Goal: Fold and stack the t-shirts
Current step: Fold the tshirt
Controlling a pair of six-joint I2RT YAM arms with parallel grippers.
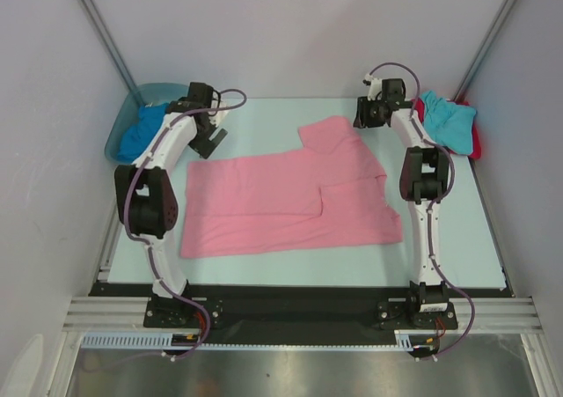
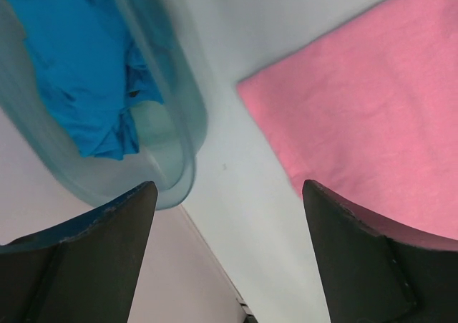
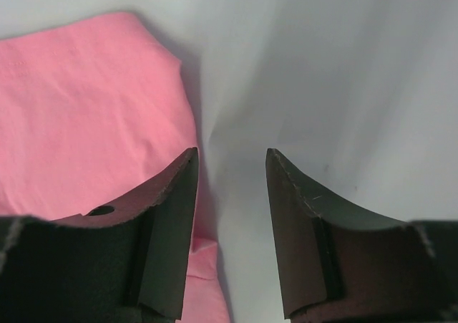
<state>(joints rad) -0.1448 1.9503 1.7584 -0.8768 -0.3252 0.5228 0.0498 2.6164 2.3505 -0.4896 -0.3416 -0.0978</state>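
Now | four t-shirts: pink [image 1: 281,199], blue [image 1: 139,133], turquoise [image 1: 447,120], red [image 1: 476,143] | one tub [image 1: 154,87]

No lettering, label, brand, number or sign can be read anywhere in these views.

The spread t-shirt [image 1: 281,208] lies flat at the middle of the desk [image 1: 264,120], one sleeve reaching toward 1 o'clock. At 10 o'clock the tub [image 1: 114,142] stands on the desk's corner, a bunched t-shirt [image 1: 141,135] inside it. At 2 o'clock a top t-shirt [image 1: 447,120] lies heaped on a lower t-shirt [image 1: 476,142].
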